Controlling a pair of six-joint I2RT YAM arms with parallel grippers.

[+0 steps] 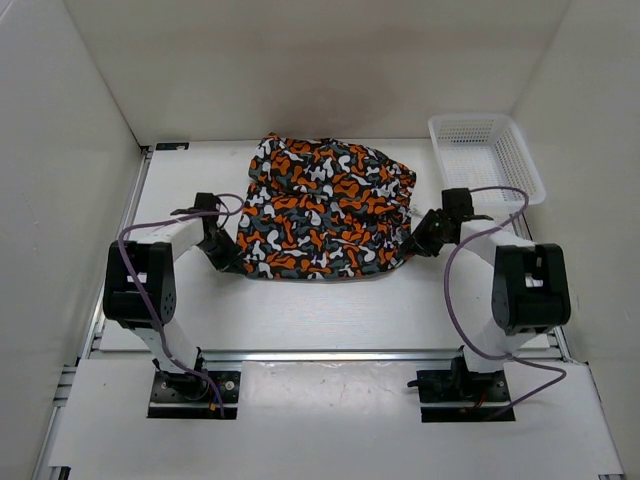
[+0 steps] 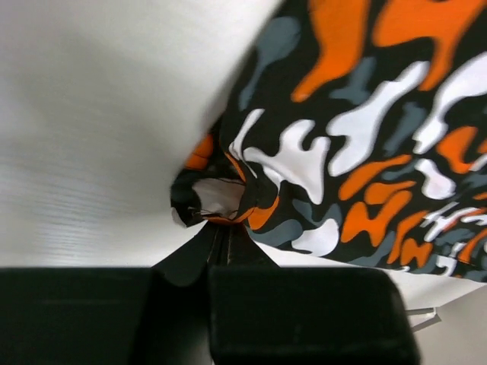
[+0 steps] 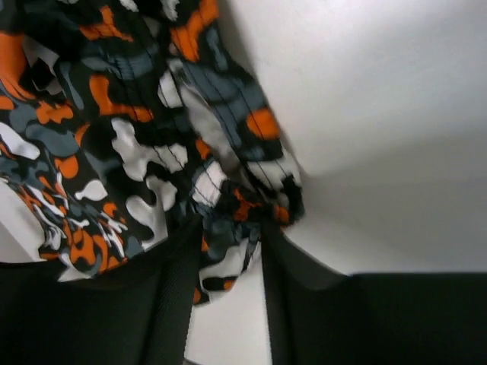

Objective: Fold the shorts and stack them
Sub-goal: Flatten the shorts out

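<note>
Your left gripper (image 2: 218,242) is pressed almost together, pinching a bunched corner of the orange, black, grey and white camouflage-print cloth shorts (image 1: 325,205). Your right gripper (image 3: 227,243) is closing on a crumpled fold at the opposite edge, with cloth filling the gap between its fingers. The shorts are spread over the white table (image 1: 300,310) between both grippers. A white plastic mesh basket (image 1: 487,152) sits just behind the right gripper, apart from the shorts.

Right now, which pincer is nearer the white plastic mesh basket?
Right. The right pincer is closing on the camouflage-print cloth shorts just in front of the white mesh basket; the left pincer holds their opposite side.
</note>
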